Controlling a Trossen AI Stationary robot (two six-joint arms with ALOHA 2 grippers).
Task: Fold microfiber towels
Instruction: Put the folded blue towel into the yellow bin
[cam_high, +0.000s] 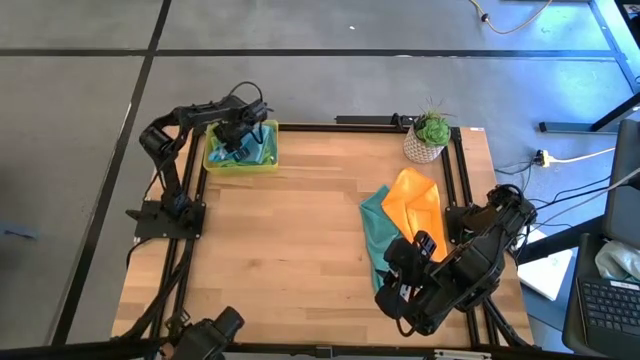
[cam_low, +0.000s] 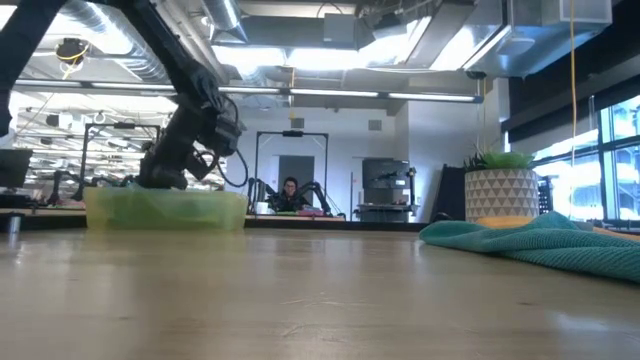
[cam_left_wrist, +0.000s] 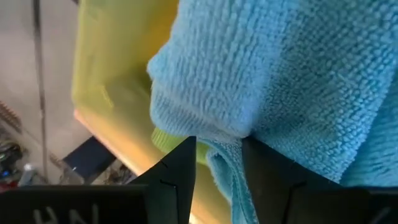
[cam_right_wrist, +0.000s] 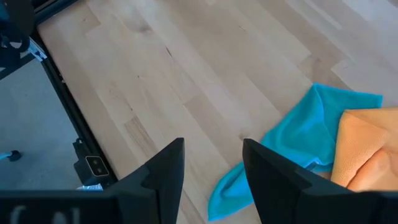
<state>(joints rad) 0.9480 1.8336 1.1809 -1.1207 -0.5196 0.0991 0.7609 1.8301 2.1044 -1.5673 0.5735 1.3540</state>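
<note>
Now left claw (cam_left_wrist: 217, 180) part open at light blue towel (cam_left_wrist: 298, 81) in tray (cam_high: 214, 160); right claw (cam_right_wrist: 211, 180) open

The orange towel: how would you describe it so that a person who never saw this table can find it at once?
Start at the potted plant at the table's far right corner. Just in front of it, near the right edge, two cloths lie in a loose heap. The orange towel is the upper one, crumpled over the teal towel; its bright orange colour sets it apart.
</note>
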